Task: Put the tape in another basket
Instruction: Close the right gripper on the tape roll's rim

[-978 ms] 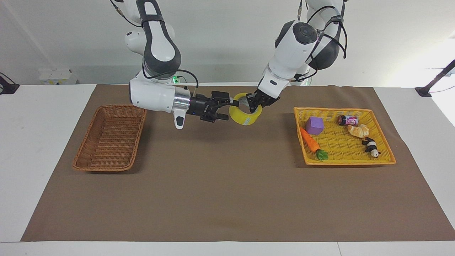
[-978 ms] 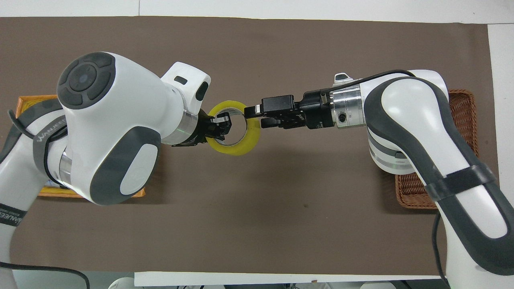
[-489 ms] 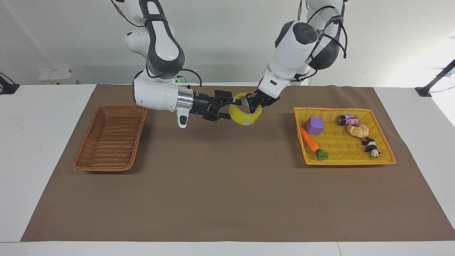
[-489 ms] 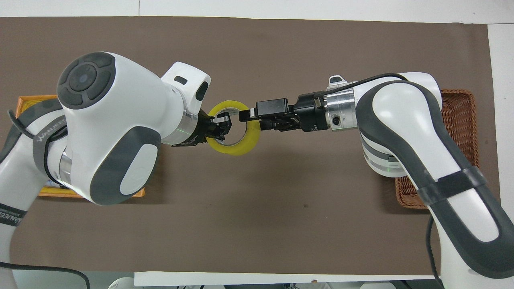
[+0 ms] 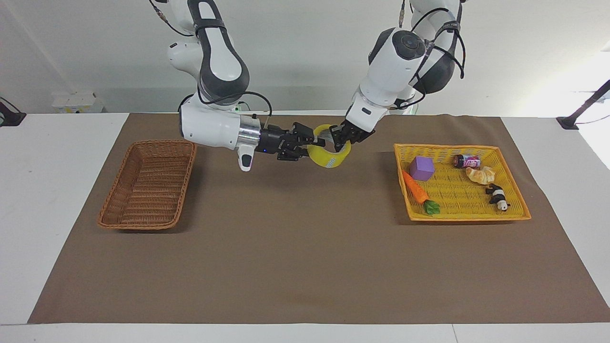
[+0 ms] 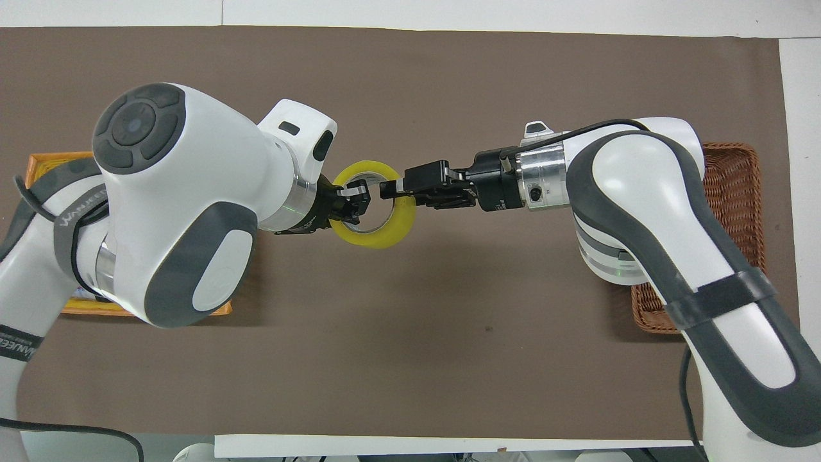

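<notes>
Above the middle of the brown mat (image 5: 305, 267), toward its edge nearest the robots, the two arms meet at the tape (image 5: 329, 157), which hangs in the air between the yellow-orange tray (image 5: 517, 216) at the left arm's end and the basket (image 5: 147, 183) at the right arm's end. The right gripper (image 5: 318, 140) has just changed: a second ago its fingers stood apart on either side of the roll's wall, and now they are closed on that wall on the side toward the basket. The left gripper (image 5: 336, 139) has not changed and is clamped on the rim on the side toward the tray, so both pincers grip the one roll. I judge this to be the handover: the right arm has taken hold, and the left one must let go before the roll can travel to the basket, which has nothing showing in it yet.

From overhead the left arm's bulk covers nearly all of the tray, and the right arm's elbow hides much of the basket. The purple cube (image 5: 421, 167), carrot (image 5: 417, 190), croissant (image 5: 480, 175), small can (image 5: 466, 160) and panda figure (image 5: 498, 196) show only in the facing view. How deep each fingertip reaches into the roll's core is hard to make out.
</notes>
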### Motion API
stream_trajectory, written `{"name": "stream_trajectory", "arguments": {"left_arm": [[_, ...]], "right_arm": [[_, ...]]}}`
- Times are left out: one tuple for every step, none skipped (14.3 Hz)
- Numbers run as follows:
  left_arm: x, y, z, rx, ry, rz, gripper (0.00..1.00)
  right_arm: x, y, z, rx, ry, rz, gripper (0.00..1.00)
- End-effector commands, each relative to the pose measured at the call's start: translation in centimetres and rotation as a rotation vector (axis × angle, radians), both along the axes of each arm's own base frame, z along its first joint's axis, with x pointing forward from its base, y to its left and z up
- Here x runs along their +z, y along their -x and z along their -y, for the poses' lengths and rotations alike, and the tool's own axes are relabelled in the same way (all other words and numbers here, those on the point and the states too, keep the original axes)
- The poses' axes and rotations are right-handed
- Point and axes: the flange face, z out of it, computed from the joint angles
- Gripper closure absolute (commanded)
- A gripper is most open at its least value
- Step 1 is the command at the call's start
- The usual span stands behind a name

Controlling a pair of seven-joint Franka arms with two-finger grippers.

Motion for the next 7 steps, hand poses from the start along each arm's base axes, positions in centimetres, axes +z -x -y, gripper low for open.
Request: {"name": "stream_trajectory", "arguments": {"left_arm": [[0.7, 0.0, 0.2, 0.012, -0.010, 0.005, 1.00], [0.8, 0.0, 0.2, 0.012, -0.009, 0.006, 1.00], [0.8, 0.0, 0.2, 0.011, -0.010, 0.005, 0.92], [1.0, 0.0, 0.3, 0.013, -0.005, 0.010, 0.62], [1.3, 0.1, 0.2, 0.007, -0.007, 0.011, 0.01], [3.0, 0.3, -0.7, 0.019, 0.007, 0.023, 0.00], [4.7, 0.7, -1.9, 0.025, 0.010, 0.029, 0.00]], "right_arm": [[0.1, 0.7, 0.4, -0.004, -0.006, 0.012, 1.00], [0.1, 0.7, 0.4, -0.005, -0.006, 0.013, 1.00], [0.1, 0.7, 0.4, -0.005, -0.008, 0.011, 1.00], [0.1, 0.7, 0.4, -0.004, -0.007, 0.011, 1.00], [0.1, 0.7, 0.4, -0.005, -0.008, 0.011, 1.00], [0.0, 0.7, 0.4, -0.003, -0.007, 0.009, 1.00], [0.0, 0.7, 0.5, -0.003, -0.008, 0.009, 1.00]]}}
